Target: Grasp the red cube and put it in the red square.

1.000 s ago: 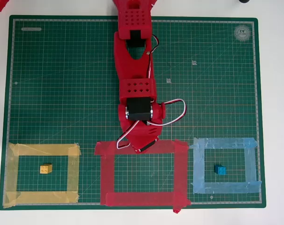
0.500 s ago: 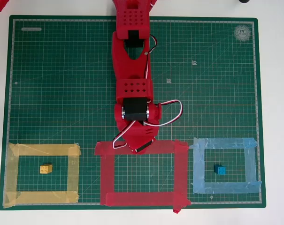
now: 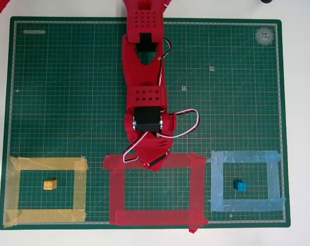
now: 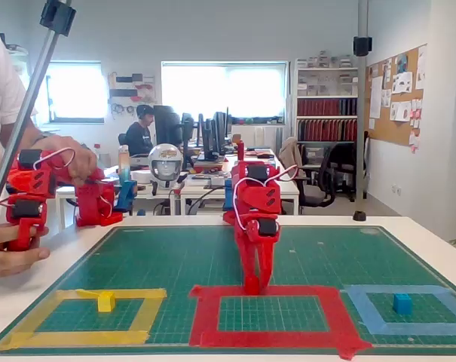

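With its jaws part open, the end effector (image 4: 252, 286) is low over the red square (image 3: 200, 189)'s far tape, where the hidden red cube should be confirmed first.

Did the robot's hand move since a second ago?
No. In the overhead view the hand stayed in place over the red square's top tape strip.

the red arm (image 3: 146, 102) stands over the red square (image 3: 198, 189)'s top strip; mat (image 3: 67, 92) either side lies open.

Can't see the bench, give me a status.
Gripper down at red square's far strip, jaws part open. Red cube unseen. Yellow cube and blue cube sit in their own outlines.
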You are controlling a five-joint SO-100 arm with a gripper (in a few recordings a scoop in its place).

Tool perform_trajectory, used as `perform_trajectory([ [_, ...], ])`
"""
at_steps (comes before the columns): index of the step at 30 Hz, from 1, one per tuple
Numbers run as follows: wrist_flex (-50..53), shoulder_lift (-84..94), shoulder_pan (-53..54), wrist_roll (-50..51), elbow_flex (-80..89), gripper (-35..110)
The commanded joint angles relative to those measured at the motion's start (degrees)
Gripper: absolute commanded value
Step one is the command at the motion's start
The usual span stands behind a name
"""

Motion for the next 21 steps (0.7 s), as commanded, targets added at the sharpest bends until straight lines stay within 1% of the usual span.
perform_trajectory([
  [1,0.26,2.90,-0.35,0.18,-4.39,18],
  [9,-3.69,2.46,-0.88,0.53,-6.06,18],
  [21,-6.15,2.37,-0.26,0.53,-5.10,18],
])
